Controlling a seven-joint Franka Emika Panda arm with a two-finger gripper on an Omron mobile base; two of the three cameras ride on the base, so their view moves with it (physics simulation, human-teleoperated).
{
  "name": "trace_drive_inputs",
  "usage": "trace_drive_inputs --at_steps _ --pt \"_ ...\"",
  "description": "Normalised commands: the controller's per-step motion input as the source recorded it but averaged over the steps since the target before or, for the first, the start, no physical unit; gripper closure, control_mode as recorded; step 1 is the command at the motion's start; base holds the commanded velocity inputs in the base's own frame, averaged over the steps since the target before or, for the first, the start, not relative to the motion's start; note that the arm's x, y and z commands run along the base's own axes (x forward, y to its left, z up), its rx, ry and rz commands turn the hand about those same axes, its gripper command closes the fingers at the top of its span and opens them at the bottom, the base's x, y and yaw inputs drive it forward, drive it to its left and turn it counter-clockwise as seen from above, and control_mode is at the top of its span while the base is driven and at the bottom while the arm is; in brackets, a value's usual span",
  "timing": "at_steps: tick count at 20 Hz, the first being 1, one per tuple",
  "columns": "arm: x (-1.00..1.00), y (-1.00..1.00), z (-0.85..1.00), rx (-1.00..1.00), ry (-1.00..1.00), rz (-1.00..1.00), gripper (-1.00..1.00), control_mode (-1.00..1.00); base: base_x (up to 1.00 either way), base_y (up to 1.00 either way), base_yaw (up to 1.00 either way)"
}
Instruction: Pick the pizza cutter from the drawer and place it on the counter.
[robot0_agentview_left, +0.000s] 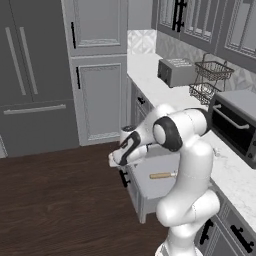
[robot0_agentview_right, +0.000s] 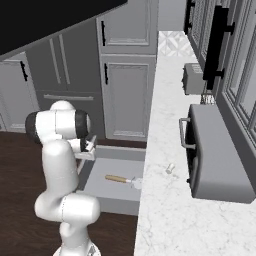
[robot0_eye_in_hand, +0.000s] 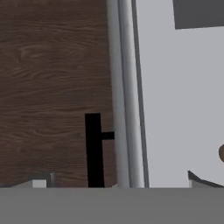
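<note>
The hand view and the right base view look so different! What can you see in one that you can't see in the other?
The hand view looks straight down and catches the drawer's black handle sticking out over the brown wood floor. The right base view has the white marble counter with a toaster, a toaster oven and a tiny white cylinder, plus the robot's arm. Both show the open grey drawer and the brown wooden handle of the pizza cutter, though the hand view catches just its tip.

Glossy white rounded arm (robot0_agentview_left: 192, 165) with dark joints.
</note>
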Motion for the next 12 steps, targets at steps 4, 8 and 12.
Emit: trace_drive_inputs --at_steps 4,8,12 --pt "-0.01 1.00 0.41 0.05 -0.04 -0.05 -1.00 -1.00 0.00 0.00 0.00" --pt "-0.01 0.81 0.95 0.00 -0.03 -0.01 -1.00 -1.00 0.00 0.00 0.00" --pt "-0.04 0.01 1.00 0.00 -0.05 0.00 -1.00 -1.00 0.00 0.00 0.00"
